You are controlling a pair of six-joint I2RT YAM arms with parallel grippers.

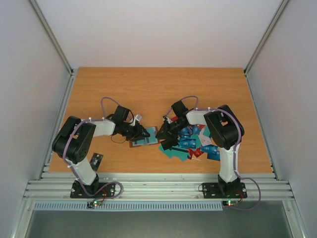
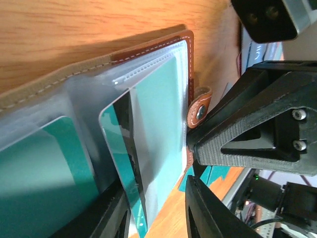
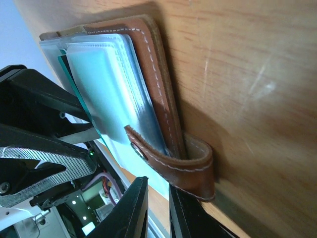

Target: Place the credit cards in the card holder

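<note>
The brown card holder (image 1: 147, 142) lies open on the table between my two grippers. In the left wrist view the card holder (image 2: 148, 47) shows clear sleeves with teal cards inside. A teal credit card with a dark stripe (image 2: 124, 163) stands partly in a sleeve, beside one finger of my left gripper (image 2: 156, 218), whose jaws stand well apart. My right gripper (image 3: 158, 213) is almost closed on the sleeve edge next to the leather snap strap (image 3: 173, 163). It also shows in the left wrist view (image 2: 237, 144), at the holder's edge. Loose credit cards (image 1: 195, 144) lie in a pile to the right.
A small black object (image 1: 97, 161) lies at the near left table edge beside the left arm's base. The metal frame rail (image 1: 158, 183) runs along the front. Grey walls enclose the wooden table (image 1: 158, 89) on the left and right.
</note>
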